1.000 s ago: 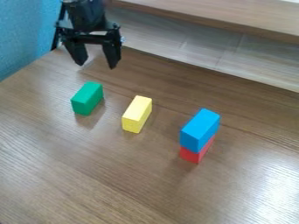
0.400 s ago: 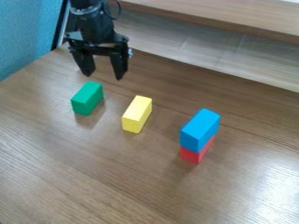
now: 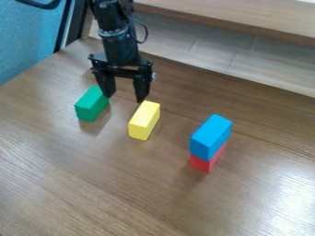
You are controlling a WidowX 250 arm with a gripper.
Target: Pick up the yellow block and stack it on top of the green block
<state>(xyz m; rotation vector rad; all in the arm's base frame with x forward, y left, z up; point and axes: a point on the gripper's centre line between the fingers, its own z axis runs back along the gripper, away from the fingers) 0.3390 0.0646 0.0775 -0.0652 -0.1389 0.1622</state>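
Hand (image 3: 125,98): open, upper left, near yellow block (image 3: 144,120); contact unclear.
Right of centre: blue block (image 3: 211,137) atop red block (image 3: 207,159).

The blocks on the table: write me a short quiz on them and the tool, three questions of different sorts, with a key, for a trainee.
1. Multiple choice: What does the yellow block rest on? A) the green block, B) the table, C) a plate.
2. Fill the gap: The ____ block lies on top of the red block.
3. True or false: The tool has its fingers apart, with no block held between them.

Key: 1. B; 2. blue; 3. true.
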